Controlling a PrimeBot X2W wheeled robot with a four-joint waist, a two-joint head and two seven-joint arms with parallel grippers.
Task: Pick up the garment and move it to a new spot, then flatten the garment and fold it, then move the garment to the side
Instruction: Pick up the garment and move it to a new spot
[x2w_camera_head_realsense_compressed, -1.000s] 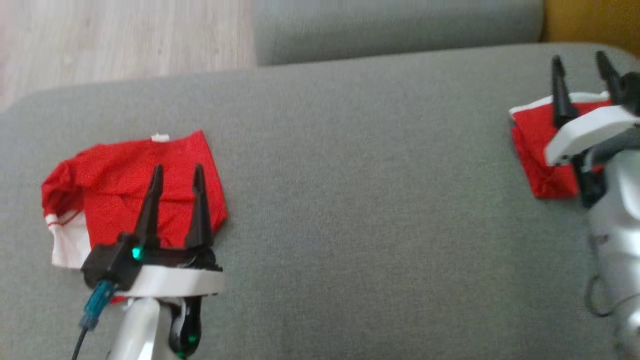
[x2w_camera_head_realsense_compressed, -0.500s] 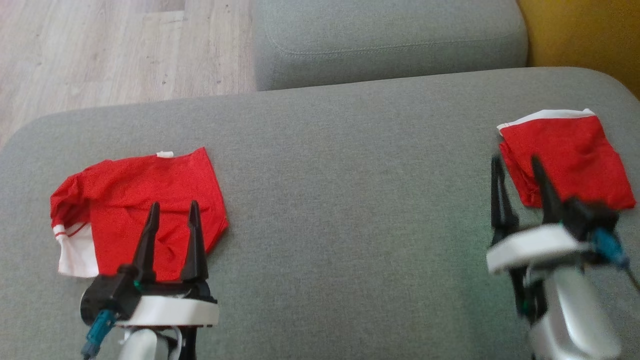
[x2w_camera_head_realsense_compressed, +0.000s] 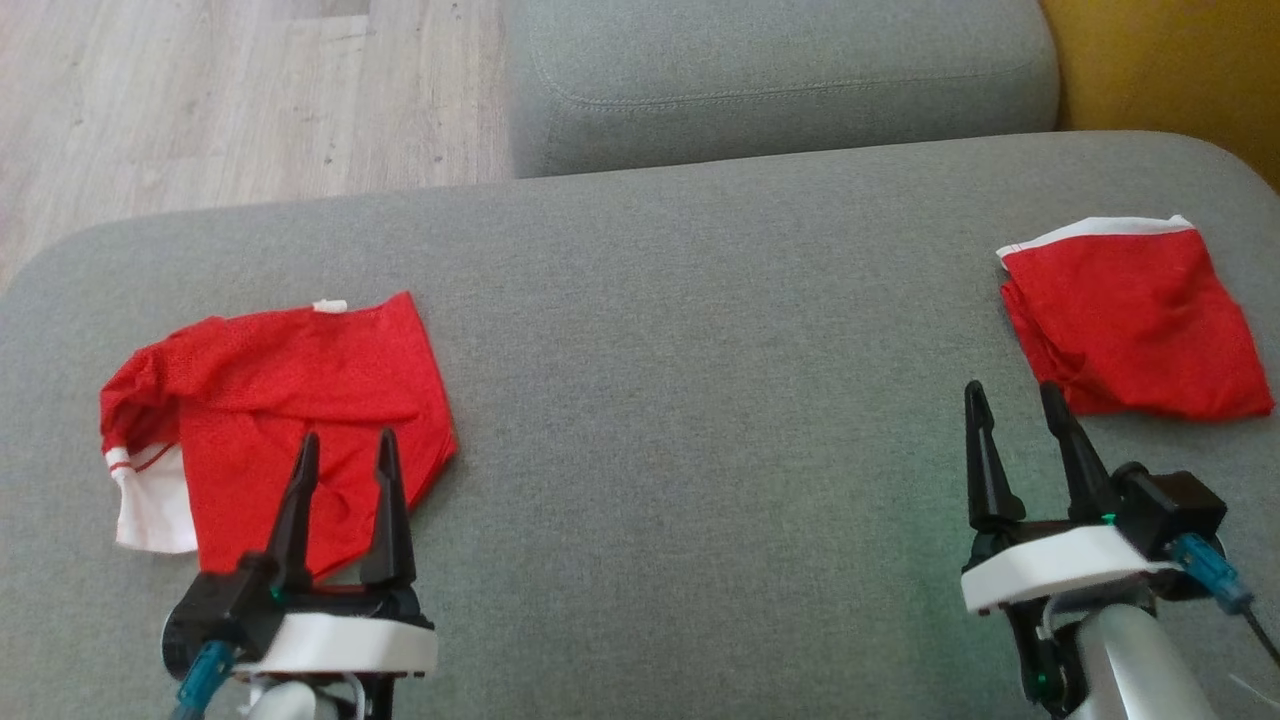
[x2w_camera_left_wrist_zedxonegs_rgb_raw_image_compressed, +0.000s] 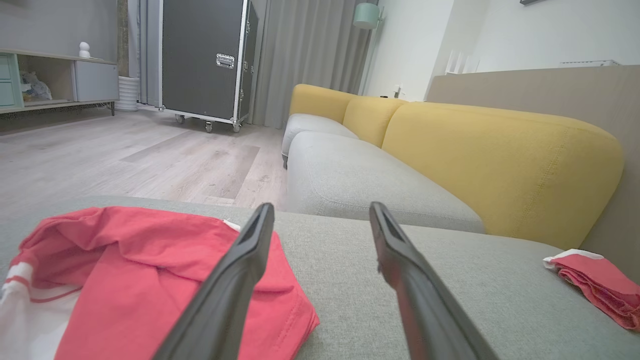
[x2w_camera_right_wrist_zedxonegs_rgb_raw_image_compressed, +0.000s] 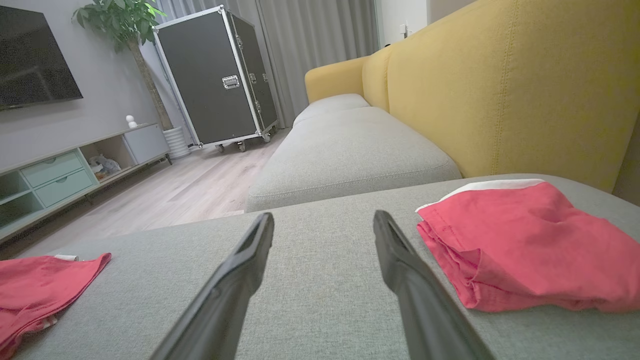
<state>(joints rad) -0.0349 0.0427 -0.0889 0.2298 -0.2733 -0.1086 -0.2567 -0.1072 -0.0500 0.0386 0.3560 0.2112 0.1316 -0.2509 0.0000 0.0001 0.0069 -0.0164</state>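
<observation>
A loosely spread red garment (x2w_camera_head_realsense_compressed: 300, 380) with white trim lies on the left of the grey sofa cushion (x2w_camera_head_realsense_compressed: 700, 350). My left gripper (x2w_camera_head_realsense_compressed: 346, 438) hovers open over its near edge, nothing between the fingers. In the left wrist view the same garment (x2w_camera_left_wrist_zedxonegs_rgb_raw_image_compressed: 125, 260) lies under the left finger of the open gripper (x2w_camera_left_wrist_zedxonegs_rgb_raw_image_compressed: 321, 206). A second red garment (x2w_camera_head_realsense_compressed: 1130, 320), folded, with a white band, rests at the far right. My right gripper (x2w_camera_head_realsense_compressed: 1010, 390) stands open just near and left of it, apart from the cloth. The right wrist view has the folded garment (x2w_camera_right_wrist_zedxonegs_rgb_raw_image_compressed: 525, 240) to the right of the open gripper (x2w_camera_right_wrist_zedxonegs_rgb_raw_image_compressed: 324, 215).
Another grey seat cushion (x2w_camera_head_realsense_compressed: 780, 80) adjoins the far side. A yellow backrest (x2w_camera_right_wrist_zedxonegs_rgb_raw_image_compressed: 500, 90) rises on the right. Wooden floor (x2w_camera_head_realsense_compressed: 200, 100) lies beyond the cushion's left edge. A black wheeled case (x2w_camera_right_wrist_zedxonegs_rgb_raw_image_compressed: 220, 80) and a low cabinet (x2w_camera_right_wrist_zedxonegs_rgb_raw_image_compressed: 65, 170) stand further off.
The right gripper has drawn back from over the folded garment toward the cushion's near edge, empty. The left gripper has pulled back slightly. The head view has also shifted.
</observation>
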